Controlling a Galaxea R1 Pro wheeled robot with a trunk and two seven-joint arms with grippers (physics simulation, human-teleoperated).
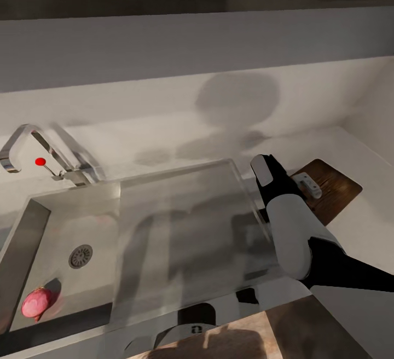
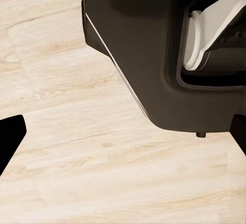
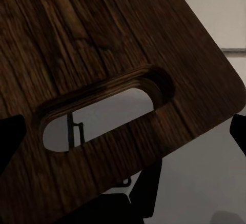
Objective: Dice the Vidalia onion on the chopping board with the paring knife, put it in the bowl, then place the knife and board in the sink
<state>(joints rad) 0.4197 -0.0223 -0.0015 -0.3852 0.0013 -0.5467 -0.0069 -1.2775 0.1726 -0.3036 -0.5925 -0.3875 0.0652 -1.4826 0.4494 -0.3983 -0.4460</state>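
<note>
Onion (image 1: 37, 302) in sink (image 1: 33, 222), unobstructed

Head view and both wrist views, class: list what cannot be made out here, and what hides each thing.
1. Rectangular brown wooden chopping board: head view, near part hidden by the right arm.
2. Right claw: head view, too small to tell open or shut; right wrist view, fingertips cut off by the edges.
3. Left claw: left wrist view, dark fingertips cut off by the edges.
</note>
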